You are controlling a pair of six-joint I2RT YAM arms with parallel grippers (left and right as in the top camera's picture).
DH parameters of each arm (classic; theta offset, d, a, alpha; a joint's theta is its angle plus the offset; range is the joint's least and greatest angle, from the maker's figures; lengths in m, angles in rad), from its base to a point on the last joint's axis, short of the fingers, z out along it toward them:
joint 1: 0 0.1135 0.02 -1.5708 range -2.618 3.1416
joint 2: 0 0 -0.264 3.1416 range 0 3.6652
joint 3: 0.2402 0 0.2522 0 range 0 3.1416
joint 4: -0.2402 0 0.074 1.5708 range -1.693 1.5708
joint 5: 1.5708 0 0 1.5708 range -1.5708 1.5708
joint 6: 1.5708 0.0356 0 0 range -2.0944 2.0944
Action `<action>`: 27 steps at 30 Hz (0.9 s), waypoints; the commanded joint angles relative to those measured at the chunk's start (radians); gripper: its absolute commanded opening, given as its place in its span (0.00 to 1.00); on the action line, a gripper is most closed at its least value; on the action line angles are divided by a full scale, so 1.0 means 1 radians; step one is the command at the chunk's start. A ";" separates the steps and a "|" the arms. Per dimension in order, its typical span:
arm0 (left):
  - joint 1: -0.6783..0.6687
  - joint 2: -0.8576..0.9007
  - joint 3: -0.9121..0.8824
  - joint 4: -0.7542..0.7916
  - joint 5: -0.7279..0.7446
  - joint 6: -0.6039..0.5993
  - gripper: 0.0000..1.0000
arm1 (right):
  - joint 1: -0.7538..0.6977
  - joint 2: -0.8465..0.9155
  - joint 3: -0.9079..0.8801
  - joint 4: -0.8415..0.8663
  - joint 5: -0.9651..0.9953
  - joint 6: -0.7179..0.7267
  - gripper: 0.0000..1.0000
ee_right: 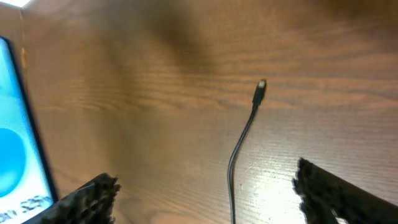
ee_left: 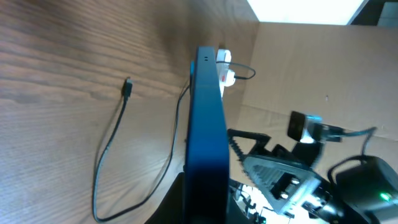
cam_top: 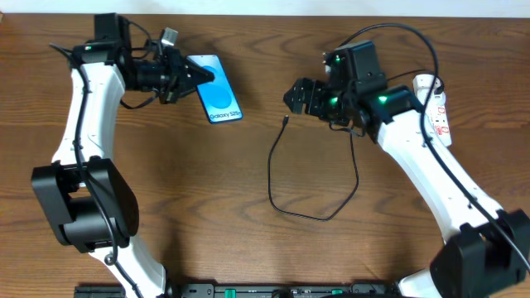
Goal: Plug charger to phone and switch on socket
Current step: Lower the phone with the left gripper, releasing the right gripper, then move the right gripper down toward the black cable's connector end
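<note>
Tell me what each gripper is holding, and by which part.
Left gripper: the phone, clamped on its long edge nearest that arm. Right gripper: nothing, jaws open.

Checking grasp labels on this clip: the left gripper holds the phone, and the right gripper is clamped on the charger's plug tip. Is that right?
Not quite. The right gripper is open and holds nothing. The right wrist view shows the charger's plug tip lying on the table, beyond the spread fingers. The rest stands: the left gripper holds the phone.
</note>
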 commanded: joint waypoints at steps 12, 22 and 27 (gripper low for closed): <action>0.085 -0.026 0.013 -0.039 0.064 0.040 0.08 | 0.010 0.280 0.005 0.047 -0.122 -0.016 0.48; 0.085 -0.026 0.012 -0.042 0.064 0.040 0.08 | 0.023 0.420 0.005 0.140 -0.142 0.011 0.32; 0.084 -0.026 0.012 -0.048 0.064 0.040 0.07 | 0.027 0.449 0.005 0.186 -0.140 0.011 0.32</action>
